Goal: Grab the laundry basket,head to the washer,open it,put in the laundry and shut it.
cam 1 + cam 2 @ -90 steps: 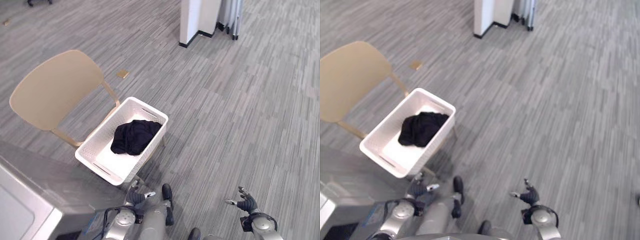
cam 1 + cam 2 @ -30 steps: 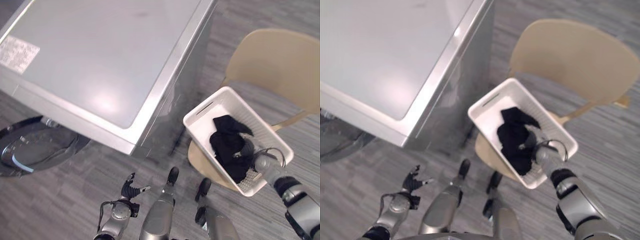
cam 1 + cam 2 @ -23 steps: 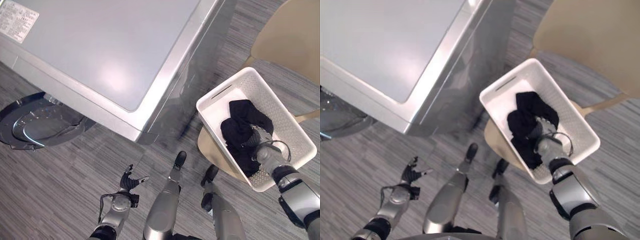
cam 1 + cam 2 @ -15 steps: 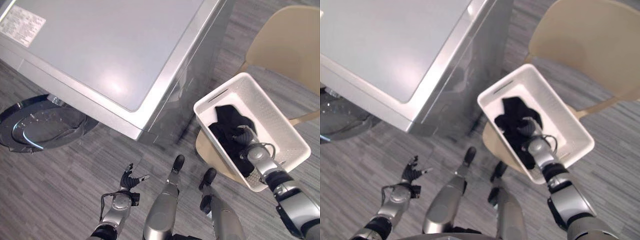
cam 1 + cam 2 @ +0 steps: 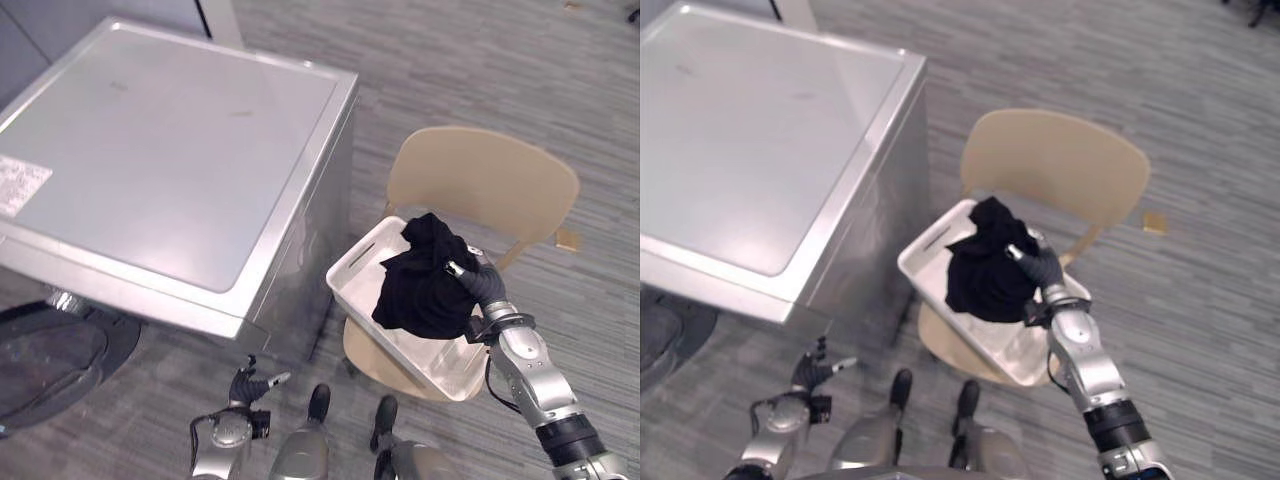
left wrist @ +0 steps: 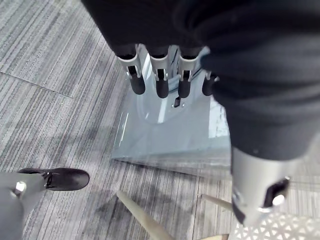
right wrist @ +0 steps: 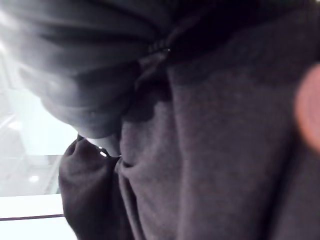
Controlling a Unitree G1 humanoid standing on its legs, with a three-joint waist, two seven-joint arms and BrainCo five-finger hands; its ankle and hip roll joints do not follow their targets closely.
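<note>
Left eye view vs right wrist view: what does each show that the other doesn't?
Left eye view alone: the washer, the wooden chair, the white laundry basket on its seat, the right hand shut on the black garment lifted above the basket, and the left hand low and open. Right wrist view alone: the cloth's folds from very close. Both share the black garment.

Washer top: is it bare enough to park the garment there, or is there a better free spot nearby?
The washer top is bare apart from a label by its front left corner. The white basket floor is open under the black garment, which the right hand holds above it. It is crowded on the chair: the basket covers most of the seat. The left hand hangs low, open.
</note>
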